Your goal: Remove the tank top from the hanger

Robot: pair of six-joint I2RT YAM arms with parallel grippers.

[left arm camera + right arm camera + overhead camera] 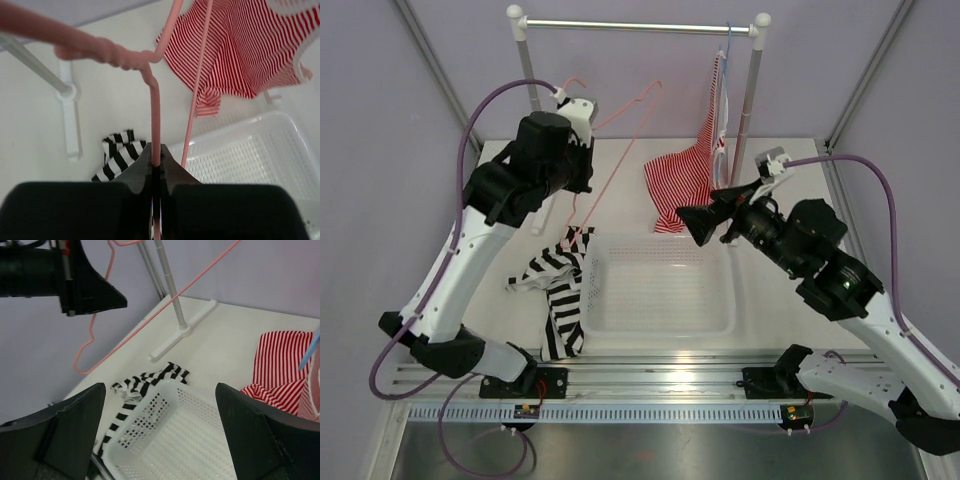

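Tank top (556,290) lies crumpled on the white desk (780,280), its black and white stripes bunched against the left wall of the white basket (660,328), with one end trailing toward the near edge. From the left wrist view a fold of the tank top shows just behind the fingertips.

The pink hanger (625,150) is up in the air above it. Its wire is bare, and no cloth hangs from it. The left pincer (156,160) is clamped tight on one thin run of this wire, with the jaws pressed together and no gap showing. The twisted neck of the hanger sits above the grip. Whether the hanger's lowest corner touches the tank top cannot be told.

The right pincer (160,386) hangs over the right end of the basket with its jaws spread wide, holding nothing.

Behind the basket, a red-and-white striped top (682,180) hangs from a pale blue hanger (725,60) on the rail (640,27). Its lower part is gathered on the desk.
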